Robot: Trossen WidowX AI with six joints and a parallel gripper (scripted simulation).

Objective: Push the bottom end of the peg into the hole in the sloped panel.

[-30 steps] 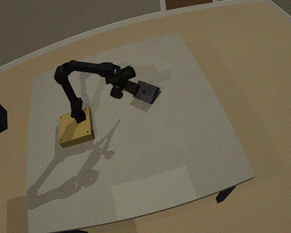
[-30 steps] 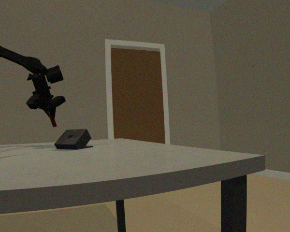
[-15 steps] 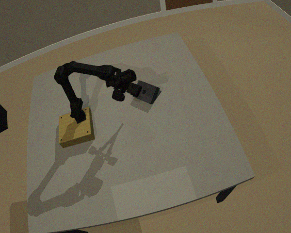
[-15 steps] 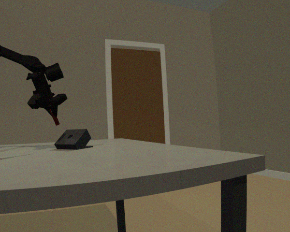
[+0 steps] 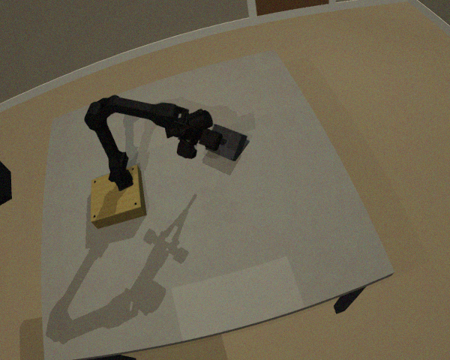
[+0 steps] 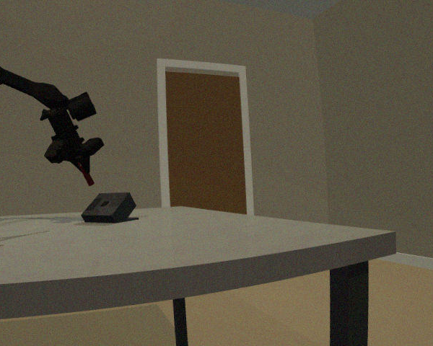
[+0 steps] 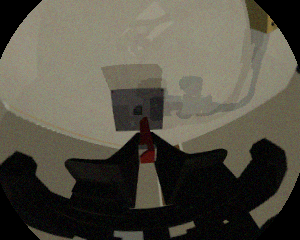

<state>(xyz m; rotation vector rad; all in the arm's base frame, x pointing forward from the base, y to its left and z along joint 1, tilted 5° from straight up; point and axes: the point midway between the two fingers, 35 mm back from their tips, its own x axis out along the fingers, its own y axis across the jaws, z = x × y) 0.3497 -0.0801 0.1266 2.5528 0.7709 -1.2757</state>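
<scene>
A red peg [image 6: 88, 177] [image 7: 146, 137] is held in my gripper [image 6: 84, 167] [image 7: 145, 135], which is shut on it. The peg hangs in the air, tilted, its free end pointing down toward the dark sloped panel [image 6: 117, 202] [image 7: 126, 122] [image 5: 235, 145]. A gap shows between peg and panel in the exterior view. The hole [image 6: 104, 203] [image 7: 138, 110] is a small dark opening in the panel's face. In the wrist view the peg's tip appears just below and to the right of the hole. In the top view the gripper hides the peg and the hole.
The arm's base stands on a yellow wooden block [image 5: 116, 197] [image 7: 259, 17] on the grey table [image 5: 256, 217] [image 6: 209, 241]. A lighter rectangular patch [image 5: 237, 296] lies near the table's front edge. Shadows of the arm fall across the table.
</scene>
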